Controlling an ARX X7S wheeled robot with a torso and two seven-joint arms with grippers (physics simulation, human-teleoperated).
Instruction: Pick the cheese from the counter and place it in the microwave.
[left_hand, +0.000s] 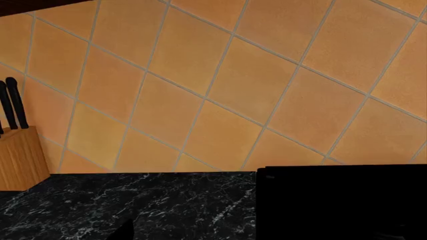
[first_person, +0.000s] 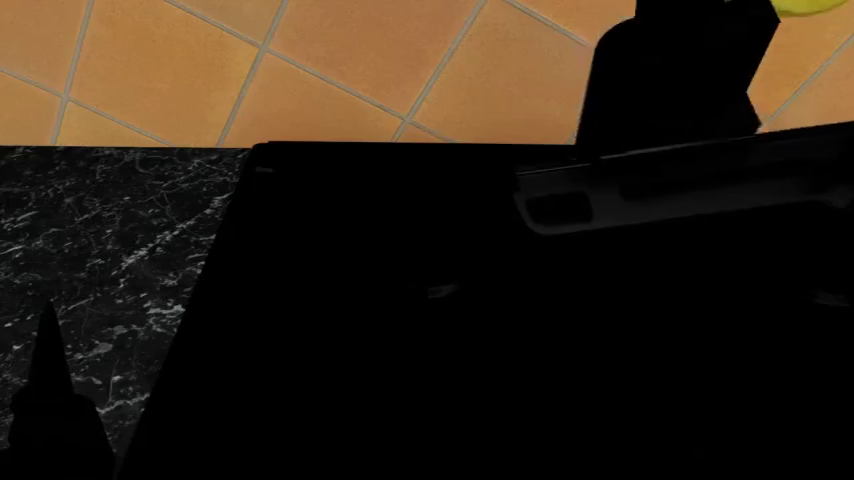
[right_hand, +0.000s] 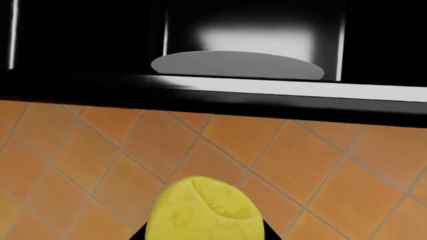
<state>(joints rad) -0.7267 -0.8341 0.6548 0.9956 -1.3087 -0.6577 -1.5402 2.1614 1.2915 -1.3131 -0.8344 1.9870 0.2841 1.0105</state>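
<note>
The cheese (right_hand: 205, 212), a pale-yellow chunk with a notched top, sits between the dark fingers (right_hand: 138, 234) of my right gripper (right_hand: 203, 236), raised in front of the orange tiled wall. Above it the microwave (right_hand: 267, 95) stands open, and its grey round turntable (right_hand: 237, 65) shows inside. In the head view the right arm (first_person: 681, 70) is a dark shape at the top right, with the cheese (first_person: 805, 6) at the frame's top edge. The black veined counter (left_hand: 133, 205) lies below. A dark pointed shape at the head view's lower left (first_person: 47, 420) may be my left gripper; its jaws do not show.
A plain matte-black stove top (first_person: 467, 330) adjoins the counter (first_person: 107, 240) on the right; it also shows in the left wrist view (left_hand: 340, 200). A wooden knife block (left_hand: 20, 155) with black handles stands against the tiled wall (left_hand: 220, 85).
</note>
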